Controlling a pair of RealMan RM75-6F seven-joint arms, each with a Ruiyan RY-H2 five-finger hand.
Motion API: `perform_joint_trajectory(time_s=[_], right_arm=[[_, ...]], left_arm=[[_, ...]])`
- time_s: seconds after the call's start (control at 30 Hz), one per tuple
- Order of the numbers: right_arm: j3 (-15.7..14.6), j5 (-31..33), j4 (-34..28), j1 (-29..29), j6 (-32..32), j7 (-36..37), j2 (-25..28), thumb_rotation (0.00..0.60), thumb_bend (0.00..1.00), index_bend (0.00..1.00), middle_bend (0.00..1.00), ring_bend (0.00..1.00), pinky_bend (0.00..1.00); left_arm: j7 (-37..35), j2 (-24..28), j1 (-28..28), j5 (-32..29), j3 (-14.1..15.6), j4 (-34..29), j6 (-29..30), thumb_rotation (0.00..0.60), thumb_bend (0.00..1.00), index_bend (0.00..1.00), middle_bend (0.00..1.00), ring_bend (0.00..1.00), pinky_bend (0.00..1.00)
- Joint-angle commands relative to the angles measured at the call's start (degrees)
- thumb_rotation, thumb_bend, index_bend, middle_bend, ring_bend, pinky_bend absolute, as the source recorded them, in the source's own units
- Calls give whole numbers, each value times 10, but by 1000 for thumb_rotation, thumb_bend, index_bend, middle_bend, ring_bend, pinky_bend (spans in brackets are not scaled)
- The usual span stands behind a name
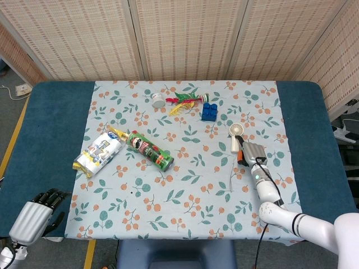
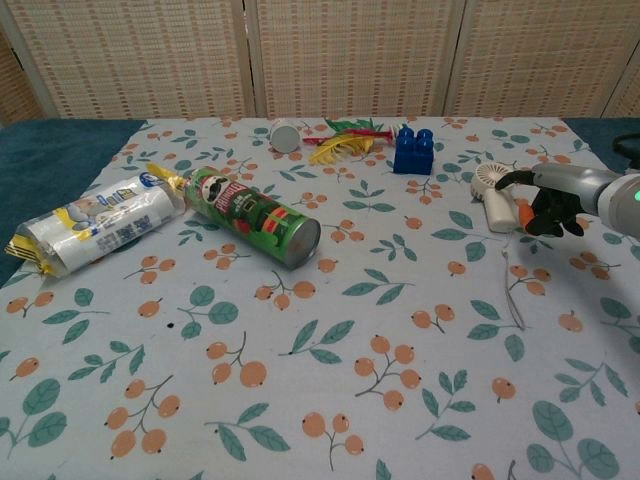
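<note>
Chest view shows the right hand (image 2: 548, 200) low over the tablecloth (image 2: 330, 330), fingers curled down beside the handheld fan (image 2: 493, 196).

A small white handheld fan (image 2: 492, 196) lies flat on the flower-printed cloth at the right of the chest view, a little above mid-height; its round grilled head points toward the upper left and its short handle runs toward the lower right. In the head view the same fan (image 1: 236, 135) sits right of centre, head toward the top of the frame and handle toward the bottom. A small orange part of the right hand shows at the handle end, where dark fingers (image 2: 548, 212) curl; whether they actually touch the fan cannot be told.
</note>
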Motion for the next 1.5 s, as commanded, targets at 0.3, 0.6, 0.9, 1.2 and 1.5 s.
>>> perform_joint_trajectory(time_s=[0.3, 0.6, 0.9, 1.2, 1.5], right_arm=[[-3, -4, 16, -2, -8, 6, -7, 600, 725, 88, 840, 732, 788], [-7, -2, 44, -5, -22, 11, -17, 600, 725, 88, 840, 732, 788], [-4, -25, 62, -17, -35, 39, -14, 600, 725, 89, 840, 731, 788], [-34, -222, -67, -93, 81, 113, 63, 600, 725, 89, 840, 732, 787], [-153, -471, -98, -217, 282, 147, 116, 600, 705, 131, 827, 631, 750]], left_arm=[[-2, 1, 1, 0, 0, 0, 2, 600, 423, 244, 303, 228, 407], [-4, 1, 1, -1, -1, -1, 2, 600, 423, 244, 302, 228, 407], [-9, 2, 0, -2, -1, 0, 2, 600, 423, 243, 303, 228, 407], [-10, 1, -2, 0, 0, 3, -1, 600, 424, 244, 303, 228, 407], [-6, -1, -2, 3, 0, 3, 1, 600, 423, 243, 303, 228, 407]])
